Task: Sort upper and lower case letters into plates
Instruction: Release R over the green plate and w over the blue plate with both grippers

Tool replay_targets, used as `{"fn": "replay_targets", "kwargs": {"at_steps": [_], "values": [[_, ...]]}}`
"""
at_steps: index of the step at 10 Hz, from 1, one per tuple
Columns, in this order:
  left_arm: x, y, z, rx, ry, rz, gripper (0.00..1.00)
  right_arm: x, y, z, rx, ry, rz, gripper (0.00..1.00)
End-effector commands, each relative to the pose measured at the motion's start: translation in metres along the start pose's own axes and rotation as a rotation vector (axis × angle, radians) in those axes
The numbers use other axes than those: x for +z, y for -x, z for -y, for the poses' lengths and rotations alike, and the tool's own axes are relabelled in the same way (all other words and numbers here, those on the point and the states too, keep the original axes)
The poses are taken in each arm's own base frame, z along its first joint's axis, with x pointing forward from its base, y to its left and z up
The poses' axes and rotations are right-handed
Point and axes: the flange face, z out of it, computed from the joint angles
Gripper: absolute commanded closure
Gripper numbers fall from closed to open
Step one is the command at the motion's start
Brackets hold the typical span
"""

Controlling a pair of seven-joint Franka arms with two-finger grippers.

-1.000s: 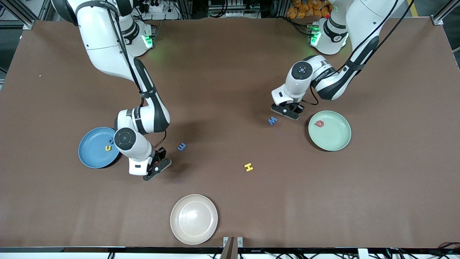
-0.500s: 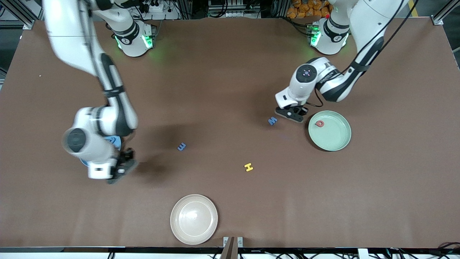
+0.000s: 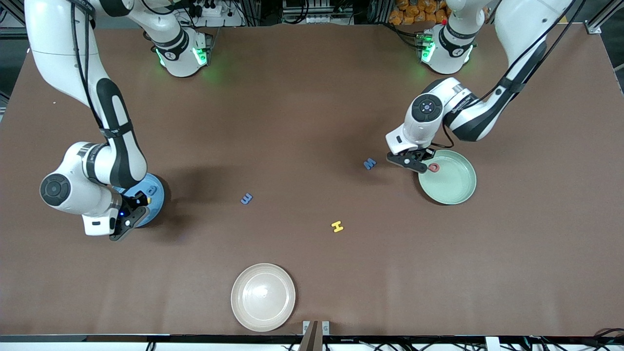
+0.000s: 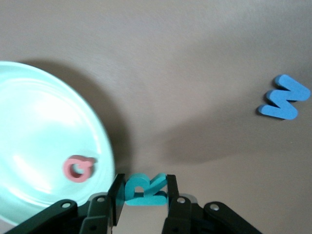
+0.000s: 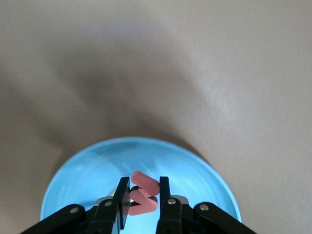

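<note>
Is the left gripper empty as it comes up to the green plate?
No: the left wrist view shows the left gripper shut on a teal letter R beside the green plate's rim.

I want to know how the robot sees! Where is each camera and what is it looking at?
Front view: high across the table, facing both arms, left gripper and right gripper.
Left wrist view: on the left wrist, looking down past its fingers holding a teal R by the green plate.
Right wrist view: on the right wrist, fingers holding a red letter over the blue plate.
Shared: front and left wrist views both show the green plate.
</note>
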Motion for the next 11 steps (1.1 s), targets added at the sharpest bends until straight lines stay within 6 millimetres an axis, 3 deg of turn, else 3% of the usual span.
{"fn": "replay_targets", "kwargs": {"at_steps": [1, 2, 3, 4, 5, 7, 9, 11], "values": [[0.001, 0.007, 0.067, 0.109, 0.026, 0.017, 1.0, -0.015, 0.019, 0.002, 0.0, -0.041, -0.001, 0.01], [0.005, 0.011, 0.101, 0.151, 0.038, 0.016, 1.0, -0.016, 0.011, 0.008, -0.009, -0.041, -0.003, 0.0], [0.009, 0.015, 0.121, 0.18, 0.042, 0.008, 0.88, -0.017, -0.005, 0.018, -0.003, -0.038, -0.008, 0.0], [0.014, 0.018, 0.135, 0.186, 0.054, -0.002, 0.6, -0.018, -0.032, 0.04, 0.057, -0.035, -0.004, 0.0], [0.014, 0.018, 0.138, 0.198, 0.056, -0.003, 0.01, -0.021, -0.071, 0.071, 0.113, -0.021, -0.003, 0.0], [0.017, 0.015, 0.126, 0.084, 0.092, 0.005, 0.0, -0.008, -0.139, 0.144, 0.184, 0.022, -0.013, 0.0], [-0.004, -0.009, 0.043, -0.01, 0.082, -0.022, 0.0, 0.001, -0.179, 0.199, 0.333, 0.039, -0.017, 0.0], [-0.022, -0.037, -0.038, -0.114, 0.129, -0.052, 0.0, 0.002, -0.193, 0.224, 0.61, 0.04, -0.022, 0.0]]}}
